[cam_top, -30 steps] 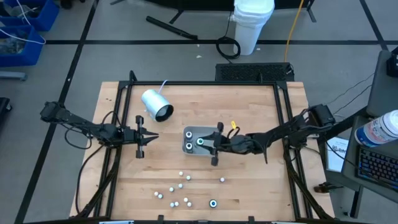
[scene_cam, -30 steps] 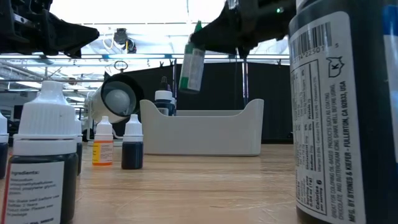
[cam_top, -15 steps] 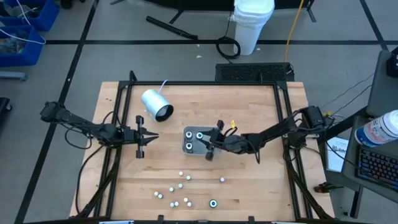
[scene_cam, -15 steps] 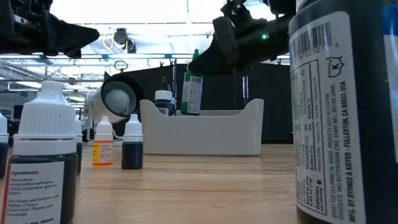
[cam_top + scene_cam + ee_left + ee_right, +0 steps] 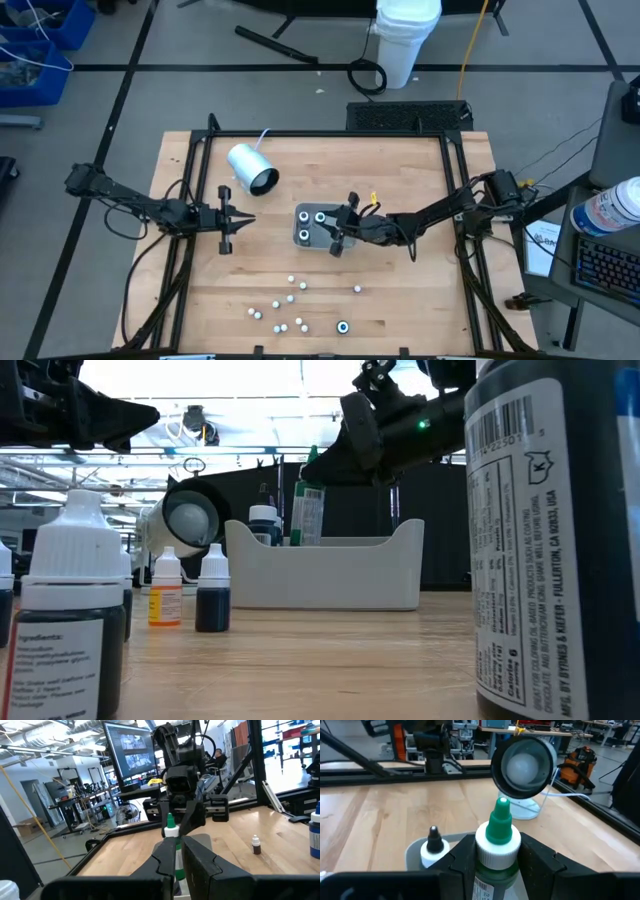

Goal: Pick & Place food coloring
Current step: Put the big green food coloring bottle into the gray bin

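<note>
My right gripper [image 5: 338, 236] is over the shallow grey tray [image 5: 299, 211], shut on a green-topped food coloring bottle [image 5: 307, 510] whose lower end is behind the tray wall [image 5: 330, 575]. Two other bottles [image 5: 321, 216] stand in the tray; one with a white cap and dark tip [image 5: 432, 847] shows in the right wrist view. Several tiny bottles [image 5: 290, 300] stand loose near the table's near edge, one of them dark with a teal top [image 5: 343, 326]. My left gripper [image 5: 240, 220] waits shut, left of the tray, touching nothing. My right gripper pinches the green-topped bottle between its two fingers [image 5: 462, 855], on the body just under the white collar [image 5: 492, 872]. It comes slanting down from the table's right side. The bottle stands upright in the hold; whether its base rests on the tray floor is hidden by the tray wall.
A white-and-grey cylinder with a cord [image 5: 252, 168] lies on its side far-left of the tray. In the low view big bottles stand close to the camera [image 5: 560, 540] [image 5: 75, 610], with small ones [image 5: 165, 590] [image 5: 212, 595] farther back. Bare wood lies between tray and loose bottles.
My right gripper has moved down and slightly toward the table's left and far side, still shut on the green-topped bottle. The bottle, earlier hanging tilted above the tray, has come upright and sunk until its lower end is behind the tray wall.
</note>
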Robot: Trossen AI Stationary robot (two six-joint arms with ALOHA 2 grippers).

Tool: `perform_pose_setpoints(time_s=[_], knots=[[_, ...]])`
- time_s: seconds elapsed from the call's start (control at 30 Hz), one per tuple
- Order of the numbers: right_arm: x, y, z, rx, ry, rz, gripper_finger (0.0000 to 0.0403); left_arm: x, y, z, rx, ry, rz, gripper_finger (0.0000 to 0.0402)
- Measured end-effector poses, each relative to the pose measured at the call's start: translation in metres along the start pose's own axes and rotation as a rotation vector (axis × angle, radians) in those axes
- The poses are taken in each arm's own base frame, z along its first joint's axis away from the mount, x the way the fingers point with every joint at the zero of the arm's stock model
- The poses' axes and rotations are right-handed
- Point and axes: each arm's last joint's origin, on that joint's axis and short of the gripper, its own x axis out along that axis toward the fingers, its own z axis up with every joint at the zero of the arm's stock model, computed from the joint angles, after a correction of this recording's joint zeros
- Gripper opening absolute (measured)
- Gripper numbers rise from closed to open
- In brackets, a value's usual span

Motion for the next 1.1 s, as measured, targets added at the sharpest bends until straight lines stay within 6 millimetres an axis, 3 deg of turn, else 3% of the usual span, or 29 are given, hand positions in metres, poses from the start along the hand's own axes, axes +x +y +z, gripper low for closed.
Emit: perform_pose_setpoints(time_s=[0.53,0.83,1.1], knots=[[0.001,-0.002,0.000,0.000,0.000,-0.006,0.0115,0.000,0.000,0.000,0.019,-0.002,0.000,0.0037],[0.011,-0.001,-0.018,-0.006,0.014,-0.015,0.0115,0.000,0.000,0.000,0.023,-0.003,0.000,0.0037],[0.016,-0.004,-0.016,0.008,0.015,0.019,0.0113,0.000,0.000,0.000,0.025,-0.002,0.000,0.0037]])
